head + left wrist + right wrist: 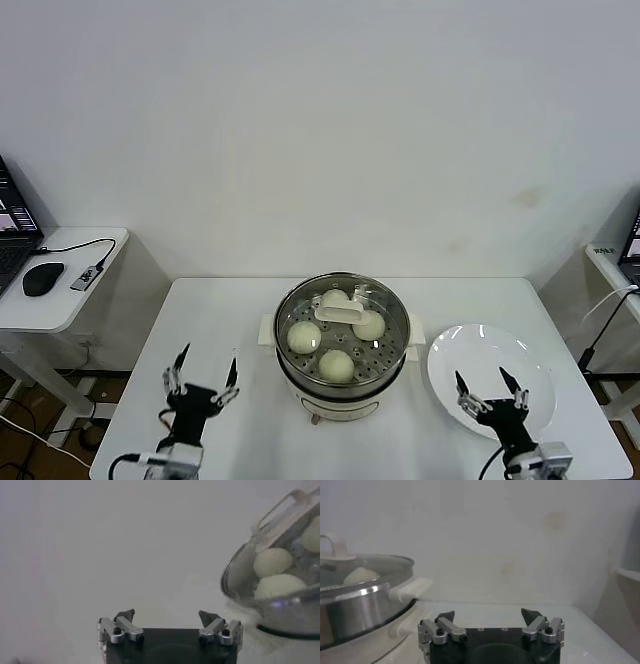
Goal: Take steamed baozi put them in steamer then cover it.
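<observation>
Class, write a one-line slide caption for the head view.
Four baozi inside the lidded steamer; both open grippers, left and right, wait alongside.

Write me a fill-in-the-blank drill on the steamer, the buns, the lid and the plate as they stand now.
1. The number of baozi inside the steamer is ____.
2. The glass cover sits on top of the ____.
3. The white plate holds ____ buns.
4. Both the left gripper and right gripper have their jaws ____.

Missing words: four; steamer; no; open
</observation>
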Controlling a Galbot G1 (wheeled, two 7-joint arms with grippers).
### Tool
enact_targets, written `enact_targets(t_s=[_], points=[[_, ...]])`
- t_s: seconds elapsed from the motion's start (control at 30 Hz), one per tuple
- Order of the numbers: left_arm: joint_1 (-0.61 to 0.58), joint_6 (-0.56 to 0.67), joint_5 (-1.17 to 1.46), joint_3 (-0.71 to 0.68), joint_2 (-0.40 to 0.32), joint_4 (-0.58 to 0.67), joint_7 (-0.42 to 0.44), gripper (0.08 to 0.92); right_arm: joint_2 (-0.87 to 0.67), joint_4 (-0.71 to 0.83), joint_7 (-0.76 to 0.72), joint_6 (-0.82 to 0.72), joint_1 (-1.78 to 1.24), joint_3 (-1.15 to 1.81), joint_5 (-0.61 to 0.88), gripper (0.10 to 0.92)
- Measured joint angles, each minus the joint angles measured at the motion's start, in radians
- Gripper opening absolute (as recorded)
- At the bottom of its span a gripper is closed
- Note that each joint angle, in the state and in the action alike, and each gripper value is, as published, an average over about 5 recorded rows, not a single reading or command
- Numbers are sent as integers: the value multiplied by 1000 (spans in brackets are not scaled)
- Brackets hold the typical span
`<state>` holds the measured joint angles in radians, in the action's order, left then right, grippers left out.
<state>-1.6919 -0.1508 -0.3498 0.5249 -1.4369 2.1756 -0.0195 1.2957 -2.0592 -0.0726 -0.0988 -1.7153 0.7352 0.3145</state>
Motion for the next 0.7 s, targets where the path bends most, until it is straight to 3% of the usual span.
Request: enact_targets(t_s=[0.37,0.7], points=[[-137,27,186,52,-1,-34,-26,823,-6,-38,40,-24,-69,-6,34,823],[-188,27,260,73,-9,0,-14,823,-12,-40,58,-35,-81,9,51,823]])
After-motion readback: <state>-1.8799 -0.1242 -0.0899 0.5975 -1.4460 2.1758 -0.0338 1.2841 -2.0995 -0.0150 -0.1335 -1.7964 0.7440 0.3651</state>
